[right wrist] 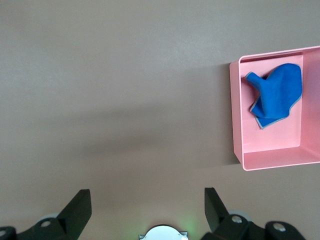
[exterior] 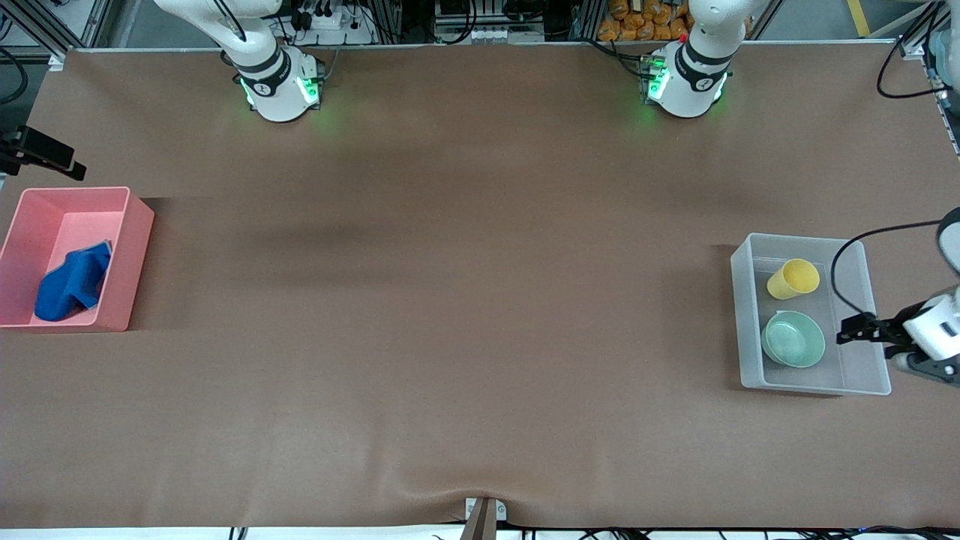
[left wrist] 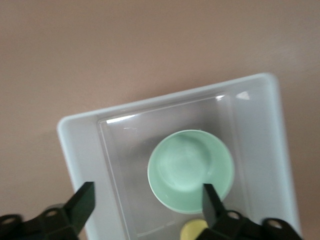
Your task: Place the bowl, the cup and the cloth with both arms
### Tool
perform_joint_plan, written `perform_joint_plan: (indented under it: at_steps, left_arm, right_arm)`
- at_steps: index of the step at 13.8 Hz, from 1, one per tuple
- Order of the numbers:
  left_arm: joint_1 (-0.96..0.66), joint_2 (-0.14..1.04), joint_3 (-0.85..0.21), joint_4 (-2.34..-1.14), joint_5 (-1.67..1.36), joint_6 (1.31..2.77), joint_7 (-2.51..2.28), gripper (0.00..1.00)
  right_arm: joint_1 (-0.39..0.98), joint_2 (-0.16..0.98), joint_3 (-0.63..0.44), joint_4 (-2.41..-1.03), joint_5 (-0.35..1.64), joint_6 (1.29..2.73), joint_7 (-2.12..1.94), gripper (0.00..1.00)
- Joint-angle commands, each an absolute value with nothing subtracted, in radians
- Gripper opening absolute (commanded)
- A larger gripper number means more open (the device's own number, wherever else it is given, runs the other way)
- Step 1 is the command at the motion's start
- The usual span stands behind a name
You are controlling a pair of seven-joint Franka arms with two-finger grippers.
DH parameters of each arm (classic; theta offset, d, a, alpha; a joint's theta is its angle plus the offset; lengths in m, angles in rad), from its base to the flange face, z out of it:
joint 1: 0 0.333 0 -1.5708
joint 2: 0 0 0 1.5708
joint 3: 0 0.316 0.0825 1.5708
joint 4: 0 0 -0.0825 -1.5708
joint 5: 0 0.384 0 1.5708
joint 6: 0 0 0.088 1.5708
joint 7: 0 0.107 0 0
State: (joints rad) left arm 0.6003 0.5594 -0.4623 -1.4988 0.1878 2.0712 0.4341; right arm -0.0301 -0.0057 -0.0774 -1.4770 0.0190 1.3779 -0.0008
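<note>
Left gripper (left wrist: 145, 200), fingers spread, hangs over the bowl (left wrist: 191, 170); the cup (left wrist: 194, 231) is half hidden. Right gripper (right wrist: 145, 202), fingers apart, is at the left edge of the front view.

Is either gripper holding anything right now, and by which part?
Nothing is held. The left gripper is open over the bowl; the right gripper is open over bare table.

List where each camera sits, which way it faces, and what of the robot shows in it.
Front view: high, facing both bases; left gripper over the clear bin, right gripper at the left edge.
Left wrist view: looks down past open fingers at the bowl and cup in that bin.
Right wrist view: looks down past open fingers at bare table and the cloth in the pink bin.
Shared: each wrist view's bin also shows in the front view.
</note>
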Motion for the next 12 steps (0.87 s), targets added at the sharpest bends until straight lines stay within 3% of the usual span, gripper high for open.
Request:
perform_joint_plan:
  at_steps: [1,5,10,12]
  left_arm:
    - [0.6,0.404,-0.466,-1.534,0.093,1.947,0.423,1.0]
    - [0.595,0.238,-0.514,-1.532,0.052,1.798,0.373,1.0]
    - [0.594,0.129,-0.62,-1.534,0.052,1.668,-0.004,1.0]
    - [0.487,0.103,-0.566,-1.539,0.054,1.646,-0.047,1.0]
  right_arm:
    - [-0.049,-0.009,-0.069,-1.454,0.035,1.373,0.002,1.0]
    - [-0.057,-0.006,-0.072,-1.454,0.032,1.371,-0.012,1.0]
    - [-0.054,-0.003,-0.068,-1.451,0.023,1.374,-0.009,1.0]
    - [-0.046,-0.002,-0.066,-1.453,0.031,1.402,-0.009,1.0]
